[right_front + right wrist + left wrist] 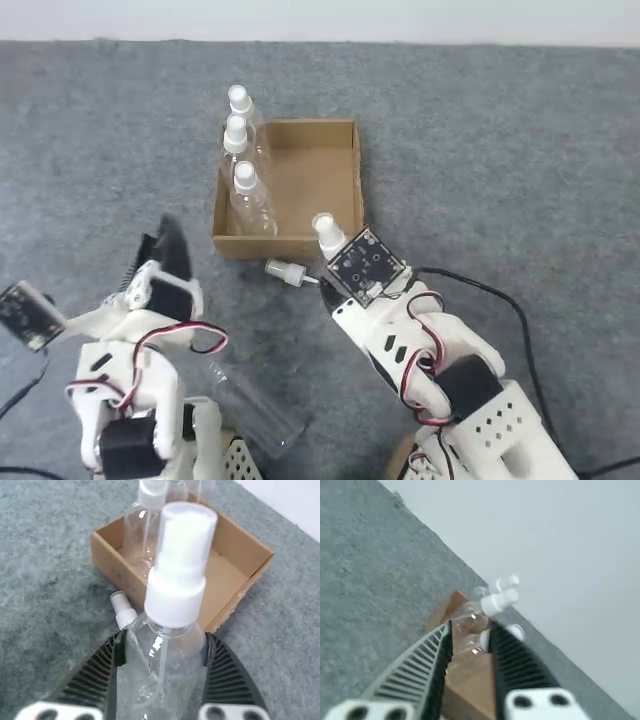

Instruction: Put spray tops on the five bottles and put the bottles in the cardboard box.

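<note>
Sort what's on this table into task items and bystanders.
Task items:
cardboard box
three capped bottles in it
capped bottle held by the right gripper
loose spray top beside the box
uncapped bottle lying on its side

Bystanders:
grey carpet

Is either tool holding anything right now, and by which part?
The right tool grips a bottle with its spray top on, by the clear body below the neck. The left tool is closing and holds nothing.

Cardboard box (318, 185) rt half free (bottles (254, 206) left).
</note>
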### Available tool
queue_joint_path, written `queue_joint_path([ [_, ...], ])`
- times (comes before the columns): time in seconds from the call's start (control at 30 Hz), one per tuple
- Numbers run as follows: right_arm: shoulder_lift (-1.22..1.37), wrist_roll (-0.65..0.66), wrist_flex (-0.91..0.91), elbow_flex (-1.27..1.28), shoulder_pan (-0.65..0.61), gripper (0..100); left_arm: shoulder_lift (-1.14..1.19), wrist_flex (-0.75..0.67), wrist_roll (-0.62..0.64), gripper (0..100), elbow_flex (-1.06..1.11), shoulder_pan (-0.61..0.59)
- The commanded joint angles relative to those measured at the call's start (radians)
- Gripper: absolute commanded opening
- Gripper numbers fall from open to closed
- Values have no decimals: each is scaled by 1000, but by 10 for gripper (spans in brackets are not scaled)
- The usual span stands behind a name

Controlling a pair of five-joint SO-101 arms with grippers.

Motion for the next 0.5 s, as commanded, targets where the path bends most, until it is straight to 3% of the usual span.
queue_joint_path([
  [0.0,-28,-14,-8,-17,8,90,-18,-34,-54,13,-4,-72],
  [0.17,-28,-18,-8,-20,-13,91,-18,-35,-54,12,68,-192],
  [0.33,-67,-196,-2,-38,-10,91,-18,-35,-54,12,171,-247],
  [0.47,-142,-226,1,-34,-7,90,-18,-40,-55,12,232,-250],
])
